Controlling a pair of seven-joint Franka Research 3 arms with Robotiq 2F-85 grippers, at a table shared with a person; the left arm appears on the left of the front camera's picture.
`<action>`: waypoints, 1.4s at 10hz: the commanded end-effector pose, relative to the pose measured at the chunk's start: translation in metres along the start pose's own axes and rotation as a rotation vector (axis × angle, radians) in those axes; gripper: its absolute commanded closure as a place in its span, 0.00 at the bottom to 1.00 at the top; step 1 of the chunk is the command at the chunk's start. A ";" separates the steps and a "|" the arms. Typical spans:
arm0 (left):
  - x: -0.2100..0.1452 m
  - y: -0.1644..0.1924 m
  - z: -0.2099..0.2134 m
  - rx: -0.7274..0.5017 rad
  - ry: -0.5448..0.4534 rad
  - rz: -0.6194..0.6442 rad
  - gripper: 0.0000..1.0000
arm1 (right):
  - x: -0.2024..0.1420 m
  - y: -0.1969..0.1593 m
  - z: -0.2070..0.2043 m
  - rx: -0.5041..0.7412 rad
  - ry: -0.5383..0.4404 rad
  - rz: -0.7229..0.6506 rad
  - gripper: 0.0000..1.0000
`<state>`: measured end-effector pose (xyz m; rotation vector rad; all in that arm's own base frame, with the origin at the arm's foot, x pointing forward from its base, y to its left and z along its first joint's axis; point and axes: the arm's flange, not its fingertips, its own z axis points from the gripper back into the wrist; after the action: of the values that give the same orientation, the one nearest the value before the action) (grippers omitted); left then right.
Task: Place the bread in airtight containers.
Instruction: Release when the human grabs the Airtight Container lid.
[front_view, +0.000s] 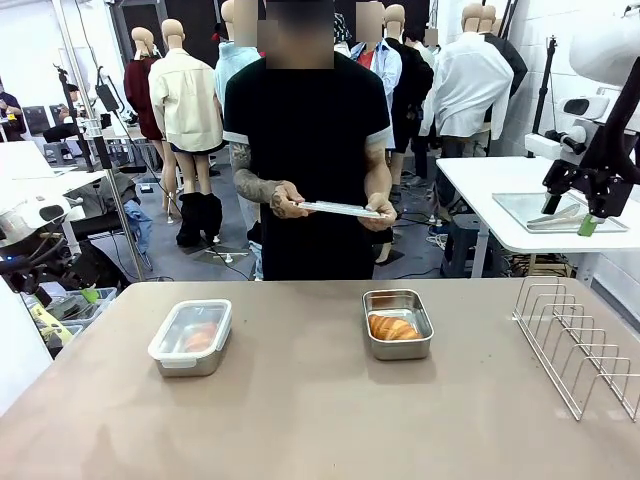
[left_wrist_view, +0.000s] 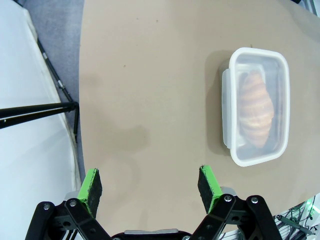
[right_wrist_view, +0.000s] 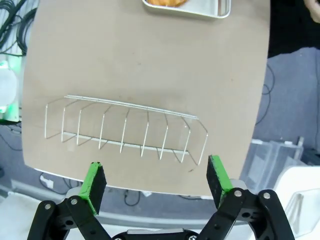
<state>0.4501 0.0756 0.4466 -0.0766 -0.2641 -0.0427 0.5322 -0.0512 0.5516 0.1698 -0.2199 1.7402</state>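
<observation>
Brown matte tabletop (front_view: 320, 420) across the front view: small rectangular shiny steel tin with a clear clip-on lid (front_view: 191, 337) sits left of centre, an orange croissant visible through it; a second steel tin, open (front_view: 398, 323), sits right of centre with a golden ridged croissant (front_view: 393, 327) inside. Person at the far edge holds a flat clear lid (front_view: 340, 209) in both hands, above and behind the open tin. Silver wire rack (front_view: 580, 345) at far right. Left wrist view: left gripper (left_wrist_view: 150, 186) hovers over bare table, jaws spread wide, nothing between them; lidded tin (left_wrist_view: 256, 113) off to one side, croissant (left_wrist_view: 256, 108) sealed in. Right wrist view: right gripper (right_wrist_view: 156, 178) jaws apart and empty, above the wire rack (right_wrist_view: 125, 131); open tin's edge (right_wrist_view: 200, 10) at top. Handling guess: bread is light, soft, crushable, so grip gently across its thick middle. Tins stiff, slick; take by the rim.
</observation>
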 end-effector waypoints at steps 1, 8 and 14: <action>-0.002 0.000 0.001 0.013 -0.002 0.011 0.00 | 0.005 0.000 0.003 0.001 0.022 -0.016 0.00; -0.002 0.000 0.001 0.013 -0.002 0.011 0.00 | 0.005 0.000 0.003 0.001 0.022 -0.016 0.00; -0.002 0.000 0.001 0.013 -0.002 0.011 0.00 | 0.005 0.000 0.003 0.001 0.022 -0.016 0.00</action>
<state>0.4501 0.0756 0.4466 -0.0766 -0.2641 -0.0427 0.5316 -0.0499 0.5562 0.1624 -0.2247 1.7387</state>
